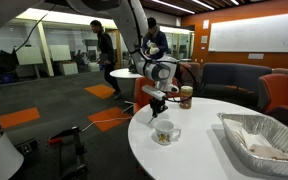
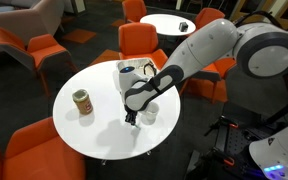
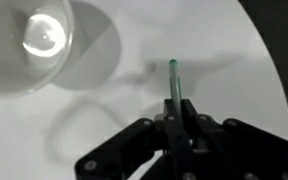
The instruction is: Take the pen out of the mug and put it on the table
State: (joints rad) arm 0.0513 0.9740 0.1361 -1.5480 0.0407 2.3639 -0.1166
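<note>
Though tiny in every view, reads clearly enough from the wrist as a thin green pen [image 3: 174, 88], pinched between the dark fingers [image 3: 191, 128] of the claw [image 3: 177, 125] and sticking straight out past them over the bare white desk [image 3: 114, 110]. Out of the mug [image 3: 39, 40] and off to one side of its rim, with that mug's open mouth and glossy inside filling the upper left corner of the wrist view. No telling from there whether resting its tip on the desk or held just above. Closed tight on the pen, then. In an exterior view, shows the claw [image 1: 156, 100] pointing downward, close over the mug [image 1: 165, 132] standing upright near the edge of the desk [image 1: 194, 160]. Beyond the mug, a tan container [image 1: 186, 96], cylindrical, with a pale lid; well off to the mug's side, a crumpled foil tray [image 1: 264, 140]. In an exterior view, places the claw [image 2: 132, 116] just beside the mug [image 2: 149, 113], low over the desk [image 2: 94, 135], with the tan container [image 2: 82, 102] well apart from the mug on the claw's far side. Just big enough to pick out the pen in both exterior views.
</note>
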